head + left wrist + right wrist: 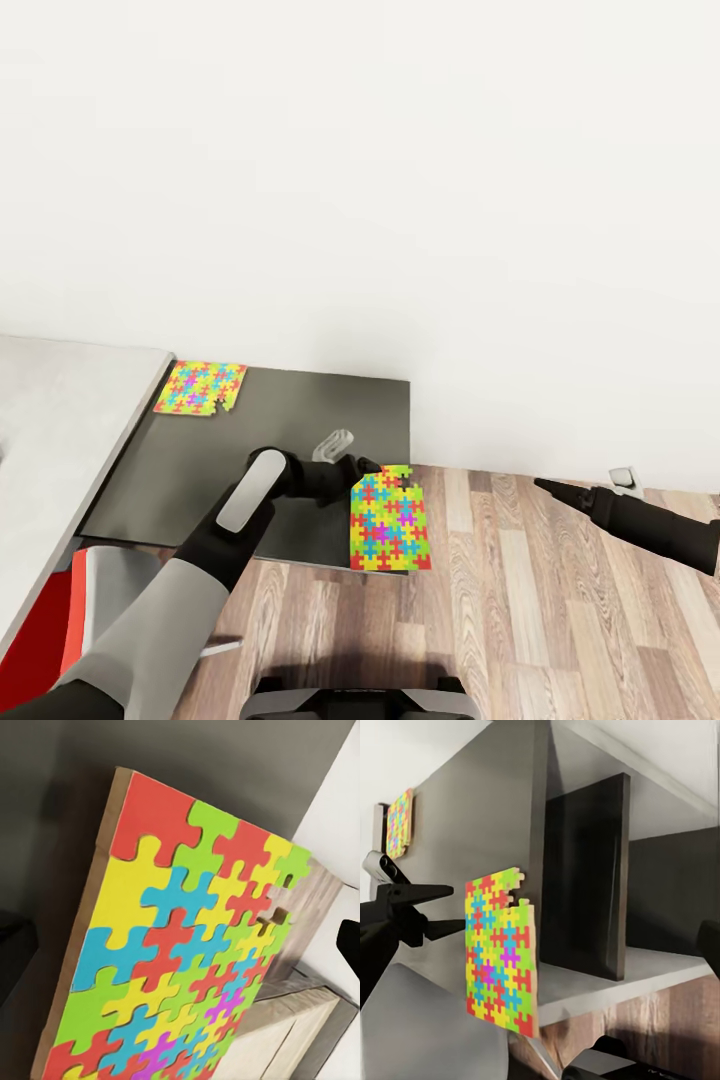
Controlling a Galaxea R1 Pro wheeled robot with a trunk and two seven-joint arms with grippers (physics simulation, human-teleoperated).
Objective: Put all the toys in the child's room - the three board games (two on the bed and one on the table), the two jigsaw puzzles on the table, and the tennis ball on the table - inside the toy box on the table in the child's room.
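My left gripper (345,478) sits at the near right corner of the dark desk (300,405), with its fingers (435,892) spread either side of the near puzzle's (390,518) edge. In the right wrist view the two black prongs look parted around the mat's thin side, but I can't tell whether they actually press on it, so I treat the grip as unconfirmed. That puzzle hangs only slightly past the desk corner, over the wood floor (560,600); in the right wrist view it looks tilted up on edge against the corner rather than lying flat.

To do this pick well, I'd close slowly on the cardboard backing, pinching across the thickness, and keep the mat's face square to the fingers so it doesn't twist out. I'd lift only once the squeeze is firm, since a slip here drops it to the floor. Then I'd carry it low and level toward the pale table (50,420) at the left, where I judge the toy box must be.

The far puzzle (200,387) lies flat at the back left corner of the dark desk, beside the pale top, untouched.

My right gripper (545,486) hangs idle over the floor, well apart from the desk; its fingers are spread open.

No brand, label or writing is readable anywhere; the puzzles show only coloured pieces.
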